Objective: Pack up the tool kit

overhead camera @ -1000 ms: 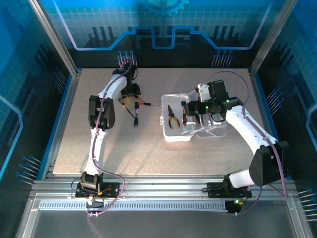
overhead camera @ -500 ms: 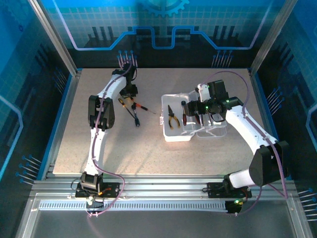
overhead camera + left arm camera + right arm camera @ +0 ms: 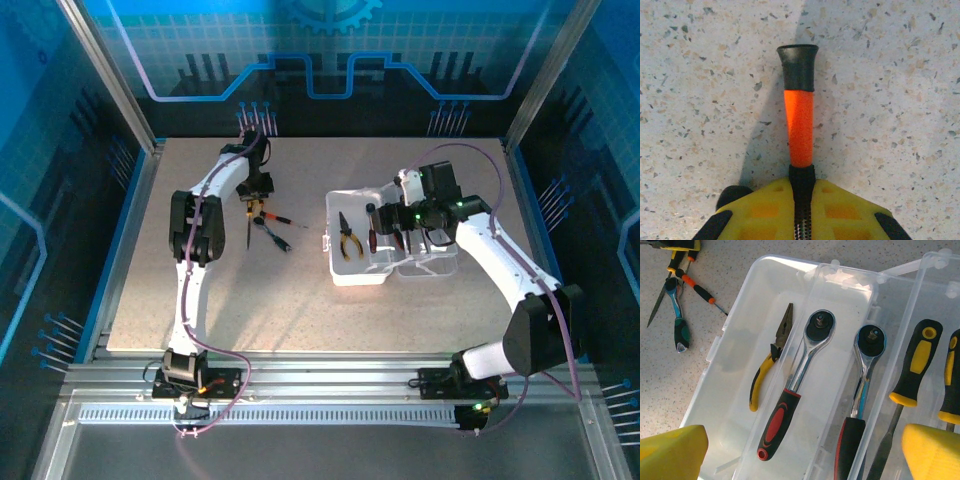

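The left gripper (image 3: 801, 220) is closed tight on an orange-and-black handle (image 3: 799, 125). Its yellow fingers (image 3: 765, 212) pinch the black collar at the handle's near end. In the left wrist view the handle's long axis runs straight out from the fingertips. The orange grip comes first, and the flared black cap is at the far end, pointing away from the wrist. Speckled table (image 3: 213, 316) lies behind it, and I cannot tell whether the handle rests on the surface or hangs just above it.

From overhead this gripper sits at the far left-centre of the table, well apart from the clear case (image 3: 340, 272). Just to its right is a red-handled screwdriver (image 3: 283, 217), with its shaft aimed right toward the case. I cannot tell whether this is the gripped tool. A blue-and-green-handled tool (image 3: 677, 320) lies near it.

The case stands open at right-centre, with its long axis running near to far. Inside, the yellow-handled pliers (image 3: 771, 362) lie nose toward the far edge, beside a red-and-black ratchet (image 3: 792, 390).

The right gripper (image 3: 800, 455) hangs over the case with its jaws spread wide, holding nothing.
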